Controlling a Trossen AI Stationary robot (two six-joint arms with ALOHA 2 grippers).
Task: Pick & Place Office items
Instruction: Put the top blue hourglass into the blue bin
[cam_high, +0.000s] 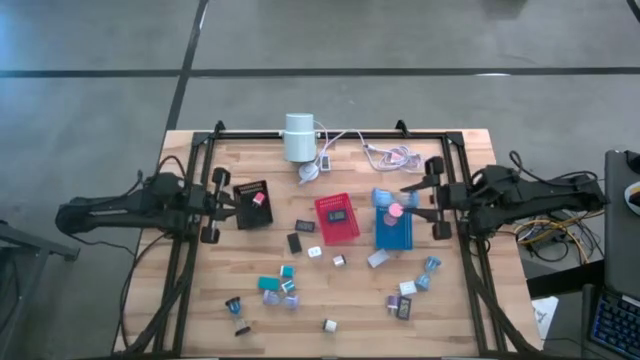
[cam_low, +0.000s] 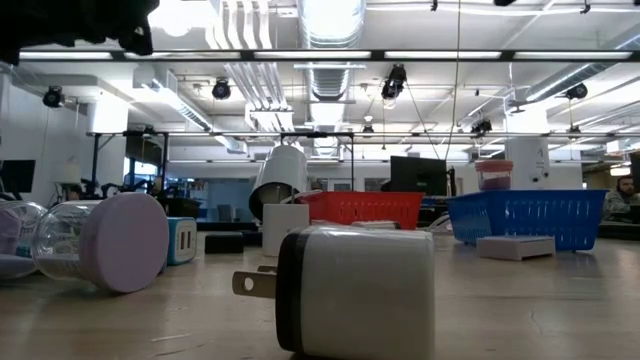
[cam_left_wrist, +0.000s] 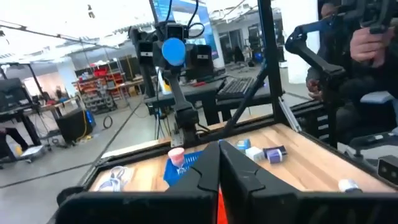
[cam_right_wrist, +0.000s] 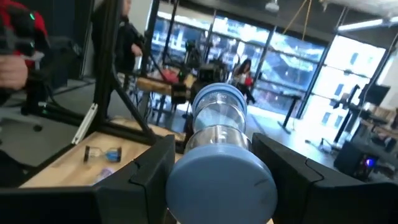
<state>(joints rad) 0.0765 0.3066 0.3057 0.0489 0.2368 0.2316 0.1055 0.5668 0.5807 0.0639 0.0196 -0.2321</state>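
A wide workshop with ceiling ducts and lamps lies behind the wooden bench (cam_high: 440, 310), which carries three trays: black (cam_high: 252, 203), red (cam_high: 337, 216) and blue (cam_high: 394, 229). Most office items lie loose on the near half: a teal block (cam_high: 268, 283), a black block (cam_high: 295, 242), a white block (cam_high: 329, 325), and more around them. A pink piece (cam_high: 258, 199) sits in the black tray.

My left fingers (cam_left_wrist: 219, 177) are pressed together with nothing between them, and my left gripper (cam_high: 214, 205) hangs high above the outer edge of the black tray. My right fingers (cam_right_wrist: 155, 165) are clamped on a clear tube with blue caps (cam_right_wrist: 217, 149), and my right gripper (cam_high: 434, 198) hovers by the outer side of the blue tray.

The risk I see is in the right hand. The tube is round and smooth, and I hold it only across its sides, so I judge it could twist or slide out if I swing quickly. Released from height, it would likely roll along the blue tray or bounce over its wall. A pink-capped sand timer already sits on that tray, and the tube could knock it out on landing.

On the left, my closed fingers are high above the black tray's wall. Lower down, a careless sweep toward the loose pieces could catch that wall, push the tray and spill the pink piece.
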